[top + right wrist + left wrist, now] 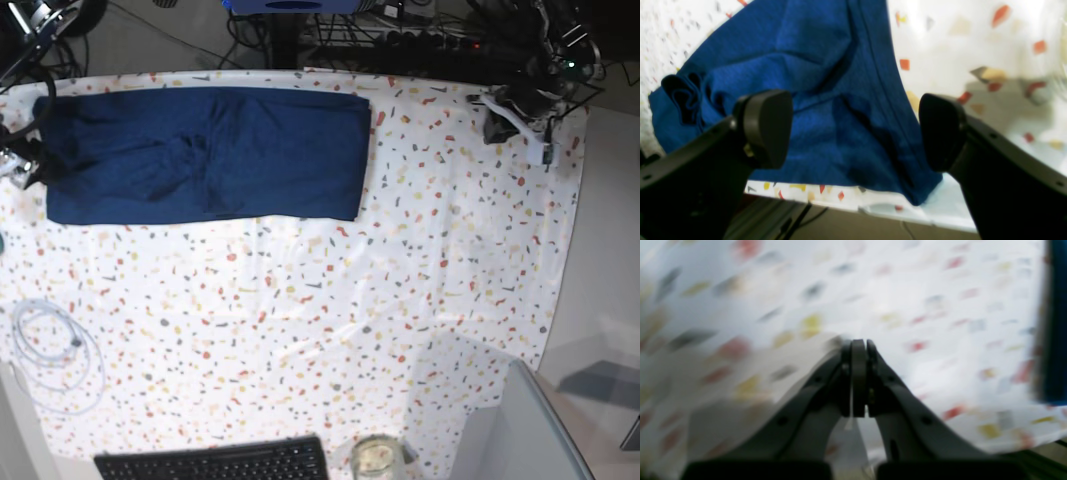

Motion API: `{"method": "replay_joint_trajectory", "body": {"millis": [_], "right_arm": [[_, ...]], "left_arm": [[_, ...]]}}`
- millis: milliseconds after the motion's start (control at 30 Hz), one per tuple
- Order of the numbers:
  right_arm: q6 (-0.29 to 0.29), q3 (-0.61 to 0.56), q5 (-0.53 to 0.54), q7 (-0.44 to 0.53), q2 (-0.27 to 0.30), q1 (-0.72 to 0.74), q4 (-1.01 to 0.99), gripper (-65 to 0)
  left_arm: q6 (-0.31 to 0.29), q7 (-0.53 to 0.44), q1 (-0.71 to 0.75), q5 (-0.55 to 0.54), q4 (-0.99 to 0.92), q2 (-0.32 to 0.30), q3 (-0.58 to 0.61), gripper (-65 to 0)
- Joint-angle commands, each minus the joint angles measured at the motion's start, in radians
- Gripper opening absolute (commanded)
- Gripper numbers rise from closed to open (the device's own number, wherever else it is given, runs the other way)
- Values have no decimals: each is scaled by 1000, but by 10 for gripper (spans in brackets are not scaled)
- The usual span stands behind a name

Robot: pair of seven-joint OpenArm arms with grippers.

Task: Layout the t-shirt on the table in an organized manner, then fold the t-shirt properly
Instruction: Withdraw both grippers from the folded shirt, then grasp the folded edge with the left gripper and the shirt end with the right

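The dark navy t-shirt [200,155] lies as a long, roughly rectangular strip along the far left of the speckled table [400,280]. In the right wrist view the t-shirt [826,83] is rumpled at its end near the table edge. My right gripper [853,130] is open just above this end, one finger on each side; in the base view it [22,165] is at the shirt's left end. My left gripper [858,350] is shut over bare tablecloth [907,290], with a strip of the t-shirt [1053,323] at the right edge. In the base view it [520,115] is far right.
A coiled white cable [50,350] lies at the left front. A black keyboard [215,462] and a glass jar [375,458] sit at the front edge. A grey box [520,430] stands at the front right. Cables and gear run behind the table's far edge.
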Motion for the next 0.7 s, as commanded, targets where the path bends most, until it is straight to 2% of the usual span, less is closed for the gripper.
{"method": "replay_joint_trajectory", "body": {"millis": [0,33,133,200,267,500,667], "right_arm": [[6,2,16,23,24,6,-1,-90],[6,1,16,36,27,6,-17,-90],[6,-1,9,49,30,13,-69,-90],[6,-1,8,55,36,15,-86,-90],[6,-8,9,55,33,15,-86,-90],[6,-150,16,40,24,7,-84,-98],[6,-159,16,9,-14,-3,-80,-99]], "left_arm": [[-9,-31,2,-13,12,-5,14,-650],[-6,-42,2,-13,12,-4,31,-650],[63,-66,2,-13,3,4,91,-650],[86,-91,1,-13,-9,6,126,-650],[95,-118,-2,-13,-26,6,169,-650],[95,-172,-7,-13,-72,10,317,-650],[95,-181,-8,-15,-75,16,380,-650]]}}
